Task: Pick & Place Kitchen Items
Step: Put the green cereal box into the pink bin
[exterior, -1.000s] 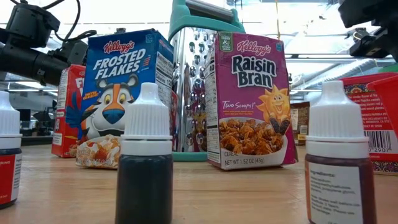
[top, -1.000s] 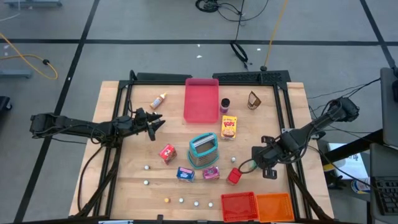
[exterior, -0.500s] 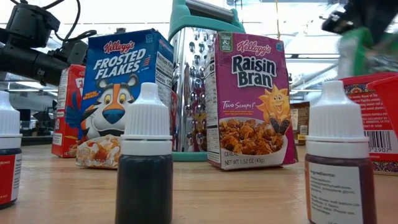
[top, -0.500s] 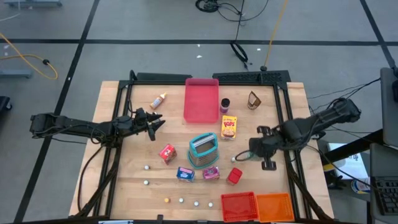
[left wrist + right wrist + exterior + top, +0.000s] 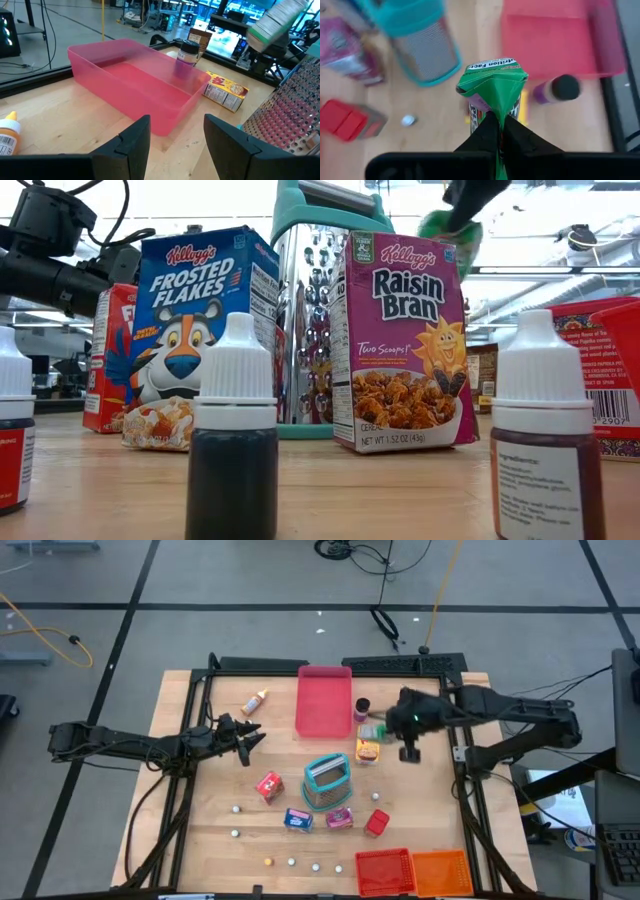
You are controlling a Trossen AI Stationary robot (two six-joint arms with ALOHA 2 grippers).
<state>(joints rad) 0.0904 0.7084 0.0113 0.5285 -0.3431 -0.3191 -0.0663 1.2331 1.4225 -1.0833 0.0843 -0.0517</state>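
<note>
The right gripper (image 5: 498, 131) is pinching the top seam of a green carton (image 5: 494, 86), carrying it in the air above the yellow cereal box (image 5: 368, 748), just beside the pink tray (image 5: 323, 700). The left gripper (image 5: 250, 743), fingers parted and empty, is hovering near the orange-capped bottle (image 5: 256, 701).

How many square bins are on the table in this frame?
2. The red bin sits at the front edge of the table, right of centre; the orange bin is right beside it, nearer the right corner. None seems hidden.
</note>
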